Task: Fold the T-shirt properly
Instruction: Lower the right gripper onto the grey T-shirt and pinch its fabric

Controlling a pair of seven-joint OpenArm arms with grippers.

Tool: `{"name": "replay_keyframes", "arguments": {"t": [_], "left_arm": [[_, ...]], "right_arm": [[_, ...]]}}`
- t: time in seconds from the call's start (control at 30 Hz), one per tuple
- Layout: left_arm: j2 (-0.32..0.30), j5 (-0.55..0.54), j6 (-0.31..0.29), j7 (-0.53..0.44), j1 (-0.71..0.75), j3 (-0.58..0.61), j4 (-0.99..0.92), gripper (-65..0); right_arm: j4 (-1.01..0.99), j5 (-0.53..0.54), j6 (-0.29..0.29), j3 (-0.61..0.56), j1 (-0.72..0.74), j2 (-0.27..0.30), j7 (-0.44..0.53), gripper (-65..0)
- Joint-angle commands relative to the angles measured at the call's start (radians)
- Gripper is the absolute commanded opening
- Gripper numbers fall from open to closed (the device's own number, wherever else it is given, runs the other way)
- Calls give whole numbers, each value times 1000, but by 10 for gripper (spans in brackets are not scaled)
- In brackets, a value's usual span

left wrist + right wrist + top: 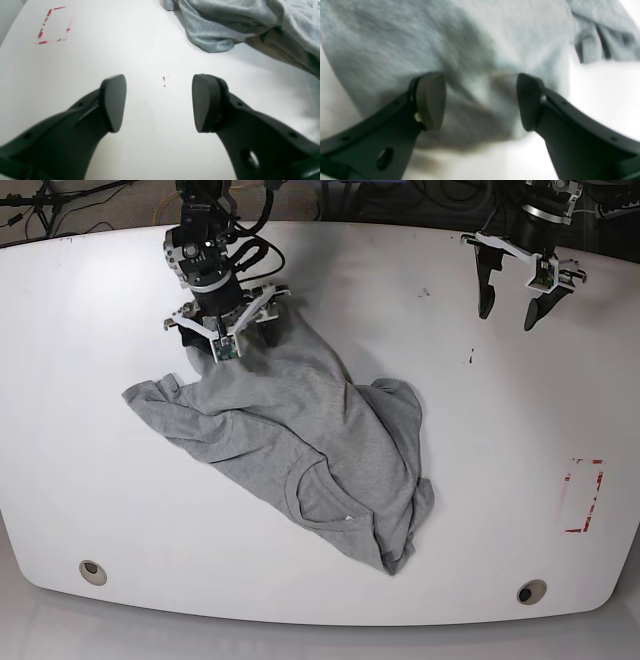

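The right gripper (pixel 480 100) is spread over the crumpled T-shirt (pixel 300 440), seemingly not gripping; left gripper (pixel 160 102) spread, idle; folding unstarted.

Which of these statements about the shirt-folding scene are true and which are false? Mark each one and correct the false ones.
1. The T-shirt lies neatly folded into a rectangle. False: it is spread out crumpled and unfolded.
2. The left tool is open over bare table, holding nothing. True.
3. The right tool is far from the T-shirt. False: it is open right at the grey fabric, at the shirt's far edge in the base view.
4. The red marking is covered by the T-shirt. False: it lies bare, well apart from the shirt.
5. The ribbed neckline is visible. True.
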Motion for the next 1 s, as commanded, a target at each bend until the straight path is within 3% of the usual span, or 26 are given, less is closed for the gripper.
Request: {"name": "replay_keyframes", "arguments": {"t": [0.0, 0.37, 0.97], "left_arm": [[-6, -7, 4, -24, 8, -1, 14, -259], [-5, -6, 8, -20, 11, -5, 16, -257], [-5, -5, 7, -32, 15, -8, 21, -261]], "right_arm": [[9, 7, 0, -12, 29, 0, 14, -226], [-45, 37, 6, -168, 174, 11, -59, -224], [-221, 30, -37, -192, 258, 38, 15, -225]]}}
